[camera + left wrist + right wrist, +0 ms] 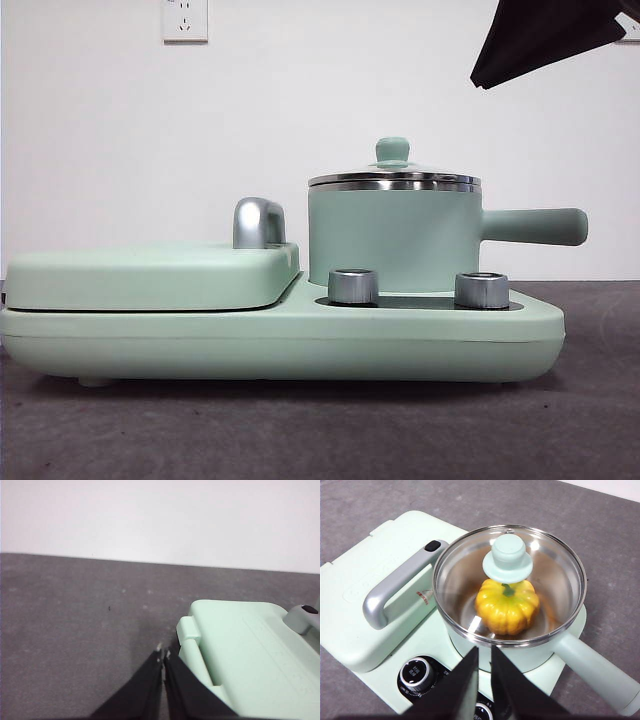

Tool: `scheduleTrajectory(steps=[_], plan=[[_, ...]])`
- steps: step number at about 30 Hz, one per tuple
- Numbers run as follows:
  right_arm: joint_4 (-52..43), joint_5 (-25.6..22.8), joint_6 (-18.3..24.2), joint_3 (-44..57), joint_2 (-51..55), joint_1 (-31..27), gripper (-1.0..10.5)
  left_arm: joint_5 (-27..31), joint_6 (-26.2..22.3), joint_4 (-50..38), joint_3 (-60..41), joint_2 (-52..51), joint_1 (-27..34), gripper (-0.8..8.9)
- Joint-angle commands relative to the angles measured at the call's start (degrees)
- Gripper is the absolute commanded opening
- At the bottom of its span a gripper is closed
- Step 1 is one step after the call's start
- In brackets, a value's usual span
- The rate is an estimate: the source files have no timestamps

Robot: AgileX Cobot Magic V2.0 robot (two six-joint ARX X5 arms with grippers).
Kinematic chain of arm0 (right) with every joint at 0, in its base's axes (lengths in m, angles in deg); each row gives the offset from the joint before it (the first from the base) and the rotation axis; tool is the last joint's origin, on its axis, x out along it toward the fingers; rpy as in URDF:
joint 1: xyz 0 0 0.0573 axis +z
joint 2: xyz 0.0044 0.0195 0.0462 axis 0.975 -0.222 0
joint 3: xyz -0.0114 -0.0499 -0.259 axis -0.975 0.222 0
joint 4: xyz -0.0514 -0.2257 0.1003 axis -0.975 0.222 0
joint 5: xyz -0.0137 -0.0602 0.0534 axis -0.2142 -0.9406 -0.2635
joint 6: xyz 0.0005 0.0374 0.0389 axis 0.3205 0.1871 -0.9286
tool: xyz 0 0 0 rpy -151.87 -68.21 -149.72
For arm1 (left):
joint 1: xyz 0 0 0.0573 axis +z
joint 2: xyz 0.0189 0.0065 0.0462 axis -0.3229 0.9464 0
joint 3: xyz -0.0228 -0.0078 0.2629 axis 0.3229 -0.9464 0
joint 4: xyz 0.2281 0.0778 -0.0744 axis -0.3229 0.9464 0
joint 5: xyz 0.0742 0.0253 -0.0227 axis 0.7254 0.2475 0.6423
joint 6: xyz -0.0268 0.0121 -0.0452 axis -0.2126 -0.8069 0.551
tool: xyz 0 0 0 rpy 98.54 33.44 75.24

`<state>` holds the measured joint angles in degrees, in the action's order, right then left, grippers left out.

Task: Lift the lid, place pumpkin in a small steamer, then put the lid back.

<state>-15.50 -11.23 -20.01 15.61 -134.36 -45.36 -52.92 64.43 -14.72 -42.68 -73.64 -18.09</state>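
Note:
The glass lid (393, 180) with its mint knob (508, 557) sits closed on the small steamer (390, 240). Through the glass, the yellow-orange pumpkin (507, 607) lies upright inside the pot. My right gripper (484, 649) hangs above and in front of the pot, apart from the lid, its jaws nearly together with nothing between them. A black arm tip (545, 40) shows in the front view's top right corner. My left gripper (163, 652) is shut and empty, well above the grey table beside the griddle cover's end (240, 650).
The steamer's long handle (535, 226) juts sideways. The flat mint griddle cover (150, 275) with a chrome handle (258, 222) fills the base's other half. Two steel dials (353, 286) (481, 290) stand on the base (300, 345) before the pot. A white wall rises behind.

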Motion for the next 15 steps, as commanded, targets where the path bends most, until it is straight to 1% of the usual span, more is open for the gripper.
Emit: scheduleTrajectory(steps=[1, 10, 15], plan=[[-0.44, 0.00, 0.20, -1.22, -0.17, 0.31, 0.4, 0.09, 0.04, -1.25, -3.30, -3.04, 0.11, 0.07], [-0.44, 0.00, 0.20, -1.22, -0.17, 0.31, 0.4, 0.11, 0.28, -1.36, -9.68, -11.04, 0.52, 0.07], [-0.61, -0.02, 0.20, -1.22, -0.17, 0.31, 0.4, 0.11, 0.35, -2.51, -10.45, -10.93, 0.46, 0.07]])
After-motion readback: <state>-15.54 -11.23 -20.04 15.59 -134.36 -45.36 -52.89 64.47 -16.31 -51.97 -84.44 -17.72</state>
